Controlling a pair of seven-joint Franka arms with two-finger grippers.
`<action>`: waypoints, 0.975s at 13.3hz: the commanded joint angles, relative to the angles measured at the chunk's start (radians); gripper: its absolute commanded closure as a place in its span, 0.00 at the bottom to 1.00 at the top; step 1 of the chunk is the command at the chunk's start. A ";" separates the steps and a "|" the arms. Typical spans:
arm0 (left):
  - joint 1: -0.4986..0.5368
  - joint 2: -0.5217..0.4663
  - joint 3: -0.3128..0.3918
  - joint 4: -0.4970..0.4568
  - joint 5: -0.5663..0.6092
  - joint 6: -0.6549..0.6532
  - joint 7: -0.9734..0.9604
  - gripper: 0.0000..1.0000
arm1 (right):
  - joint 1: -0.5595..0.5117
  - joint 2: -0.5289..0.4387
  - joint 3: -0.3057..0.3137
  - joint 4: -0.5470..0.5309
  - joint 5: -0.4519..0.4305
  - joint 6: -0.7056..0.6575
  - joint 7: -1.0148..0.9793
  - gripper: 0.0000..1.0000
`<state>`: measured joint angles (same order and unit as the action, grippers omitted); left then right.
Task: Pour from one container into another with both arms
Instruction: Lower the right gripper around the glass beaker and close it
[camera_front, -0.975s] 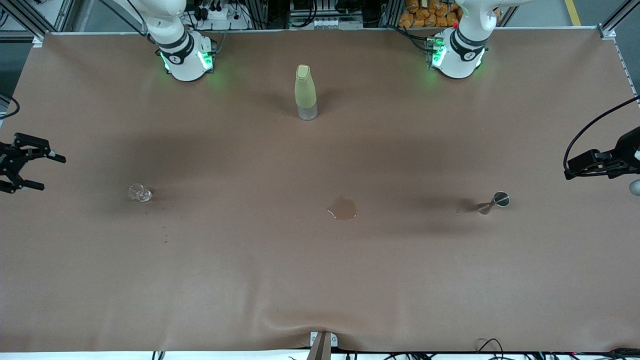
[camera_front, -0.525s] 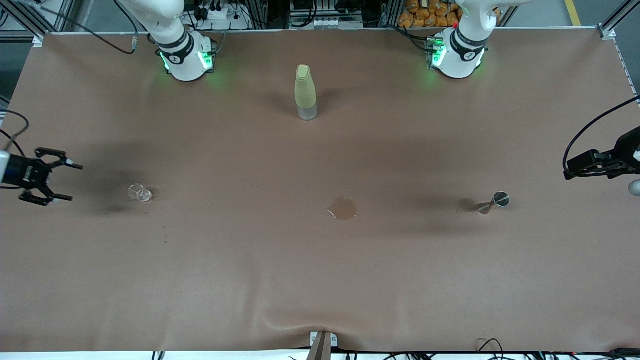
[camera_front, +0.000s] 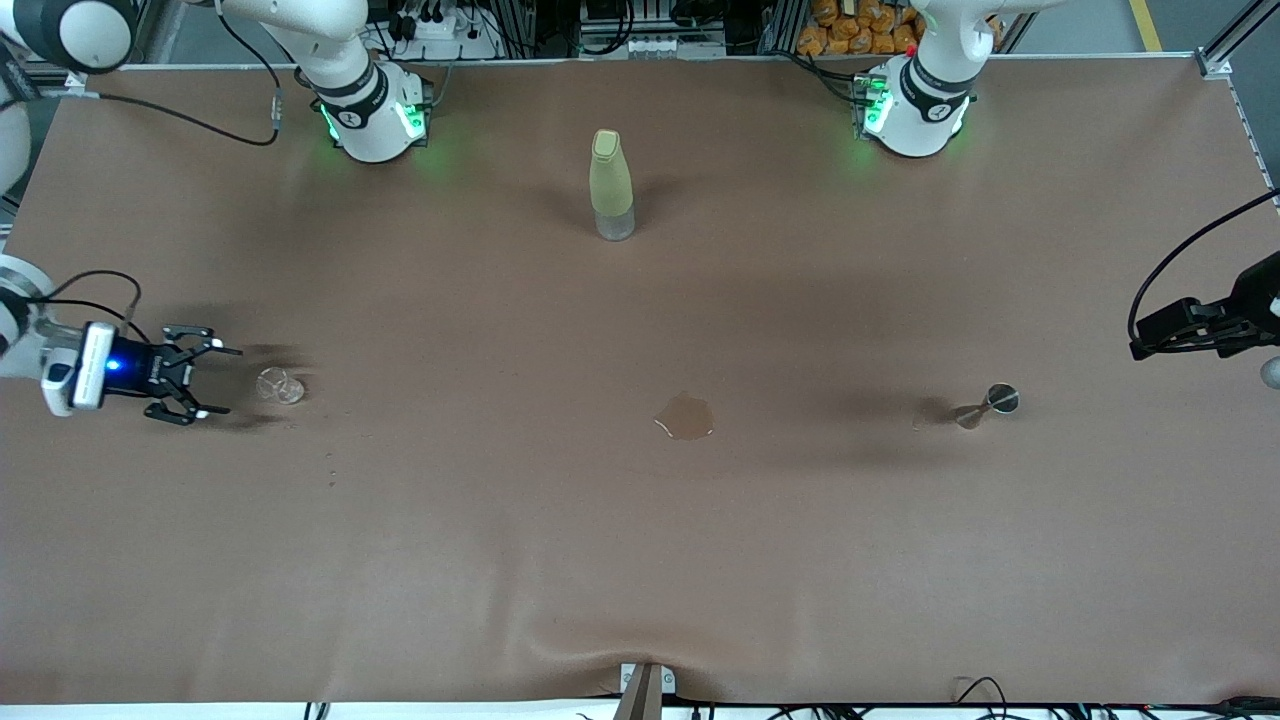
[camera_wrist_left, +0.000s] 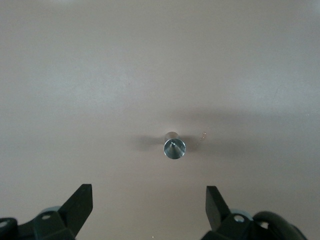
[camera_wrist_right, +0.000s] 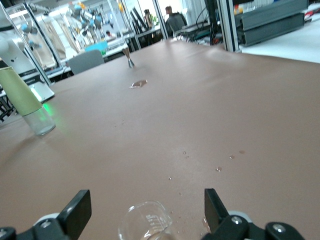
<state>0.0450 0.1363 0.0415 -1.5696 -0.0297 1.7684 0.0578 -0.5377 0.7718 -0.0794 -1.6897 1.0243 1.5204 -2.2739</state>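
Note:
The tiny clear glass cup stands toward the right arm's end of the table. My right gripper is low beside it, open, with its fingers pointing at the cup and a wide gap between them. In the right wrist view the cup sits between and just ahead of the open right gripper. The steel jigger stands upright toward the left arm's end. My left gripper hovers beyond the jigger's end of the table. From the left wrist the jigger shows mouth-up ahead of the open left gripper.
A tall yellow-green bottle stands mid-table, farther from the front camera. A small puddle lies on the brown table cover between cup and jigger. Small droplets dot the cover near the cup.
My right gripper has moved in from the table's end toward the glass cup and come down close to it. The left arm, cup and jigger have stayed put.

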 joint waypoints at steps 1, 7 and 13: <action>0.039 -0.041 0.005 -0.009 -0.030 0.009 0.013 0.00 | -0.039 0.070 0.018 0.068 0.040 -0.051 -0.077 0.00; 0.065 -0.024 0.005 -0.010 -0.030 0.011 0.059 0.00 | -0.059 0.187 0.018 0.140 0.042 -0.115 -0.211 0.00; 0.062 -0.017 0.001 -0.012 -0.029 0.039 0.059 0.00 | -0.051 0.231 0.021 0.139 0.063 -0.115 -0.279 0.00</action>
<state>0.1037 0.1229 0.0450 -1.5749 -0.0418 1.7941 0.0980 -0.5776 0.9741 -0.0691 -1.5772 1.0674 1.4228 -2.5324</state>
